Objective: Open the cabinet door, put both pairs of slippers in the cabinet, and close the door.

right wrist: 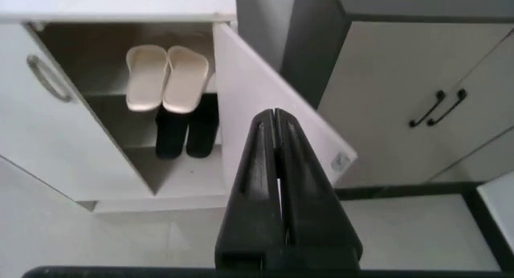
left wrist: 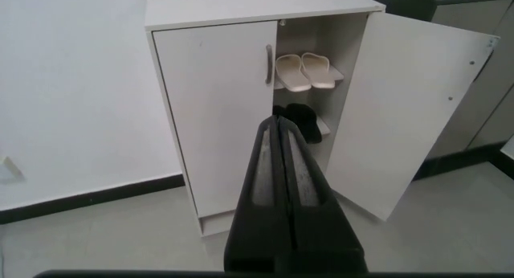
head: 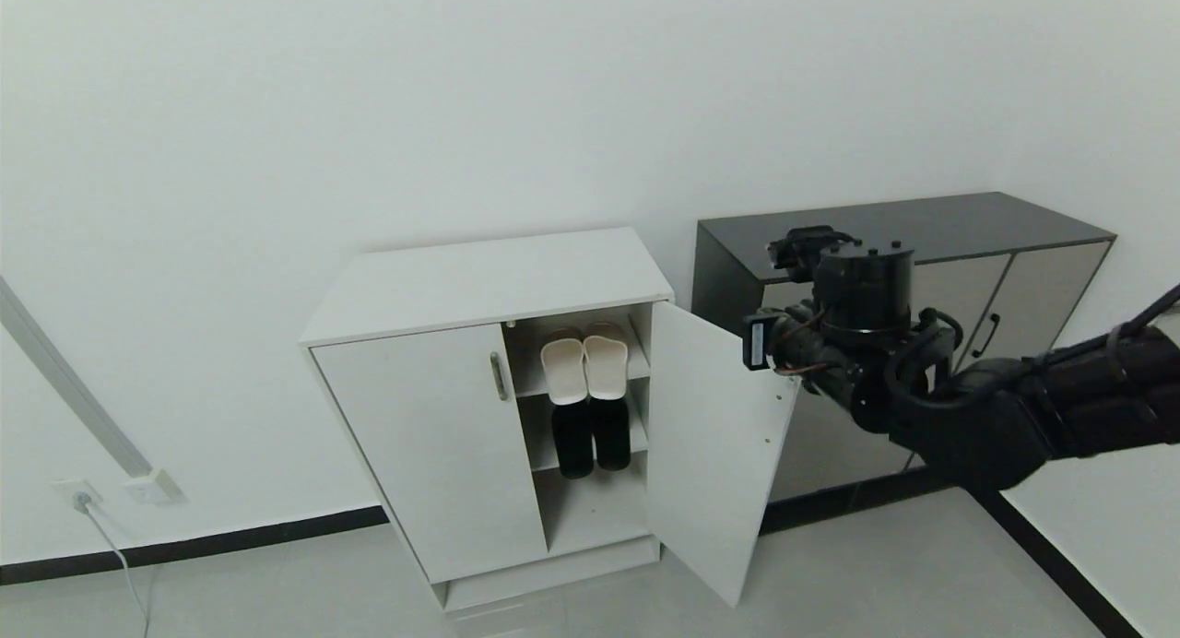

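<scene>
Since both pairs sit inside, stage: only closing is left, by my reading.
Cabinet point(head: 479, 283): white, stands on the floor against the wall, two doors.
Open door point(head: 710, 444): right-hand one, hinged at the cabinet's right side, swung out towards the robot, long axis upright.
Shut door point(head: 433, 454): left-hand one, one handle point(head: 499, 376) at its inner edge.
White pair point(head: 586, 367): upper shelf, two slippers touching side by side, ends jutting past the shelf's front edge.
Black pair point(head: 590, 440): shelf below, two slippers, directly under the white pair.
Count: four slippers, two pairs, two doors, one open.
Right gripper point(right wrist: 275, 113): clenched, holds nothing, short of the open door, on its inner side.
Left gripper point(left wrist: 279, 121): clenched, holds nothing, well apart from the cabinet, facing its middle.
Key relation: the door's free edge lies from the right gripper towards the cabinet, and the right arm is nearer.
Next move, a guess: go round to the outer face and push it leftwards, towards the shut door.
Risk: jutting slipper ends could stop the door.
</scene>
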Controlling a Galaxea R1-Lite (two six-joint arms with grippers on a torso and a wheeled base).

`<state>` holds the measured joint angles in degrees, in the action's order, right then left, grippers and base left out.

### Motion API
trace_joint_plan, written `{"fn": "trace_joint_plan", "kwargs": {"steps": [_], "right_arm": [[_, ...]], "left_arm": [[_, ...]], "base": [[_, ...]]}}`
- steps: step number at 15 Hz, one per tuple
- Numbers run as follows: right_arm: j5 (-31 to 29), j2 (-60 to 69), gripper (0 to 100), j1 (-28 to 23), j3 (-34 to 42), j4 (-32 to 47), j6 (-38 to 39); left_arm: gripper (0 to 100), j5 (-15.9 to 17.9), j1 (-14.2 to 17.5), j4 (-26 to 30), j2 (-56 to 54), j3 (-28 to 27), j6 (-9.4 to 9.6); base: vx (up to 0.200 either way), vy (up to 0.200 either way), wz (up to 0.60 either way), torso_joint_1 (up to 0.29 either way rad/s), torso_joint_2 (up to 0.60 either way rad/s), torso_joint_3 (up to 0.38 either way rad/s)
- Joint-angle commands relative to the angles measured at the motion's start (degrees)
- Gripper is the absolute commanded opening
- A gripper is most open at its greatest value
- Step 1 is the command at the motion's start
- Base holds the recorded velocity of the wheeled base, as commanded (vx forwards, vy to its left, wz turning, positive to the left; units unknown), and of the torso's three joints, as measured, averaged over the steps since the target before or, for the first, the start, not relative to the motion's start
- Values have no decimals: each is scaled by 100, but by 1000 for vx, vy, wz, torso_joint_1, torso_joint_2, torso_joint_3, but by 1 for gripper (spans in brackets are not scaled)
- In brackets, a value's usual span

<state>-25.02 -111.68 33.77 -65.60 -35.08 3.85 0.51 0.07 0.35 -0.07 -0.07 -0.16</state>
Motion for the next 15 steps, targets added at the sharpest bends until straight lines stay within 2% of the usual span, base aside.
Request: {"fn": "trace_joint_plan", "kwargs": {"steps": [1, 2, 4, 7, 15], "right_arm": [[357, -407, 0, -494, -964, 828, 256], [480, -574, 0, -635, -1377, 1276, 397], [647, -952, 0, -854, -1869, 1513, 538], [876, -1348, 0, -1048, -2115, 1505, 634], [884, -2112, 0, -1338, -2730, 1434, 731]], "left_arm": [[0, 2, 1, 0, 7, -1, -2], [0, 2, 1, 0, 7, -1, -2], [0, 2, 1, 0, 7, -1, -2], [0, 2, 1, 0, 7, -1, -2], [0, 2, 1, 0, 7, -1, -2]], "base": [[0, 0, 0, 0, 0, 0], [0, 0, 0, 0, 0, 0], [0, 0, 0, 0, 0, 0], [0, 0, 0, 0, 0, 0], [0, 0, 0, 0, 0, 0]]}}
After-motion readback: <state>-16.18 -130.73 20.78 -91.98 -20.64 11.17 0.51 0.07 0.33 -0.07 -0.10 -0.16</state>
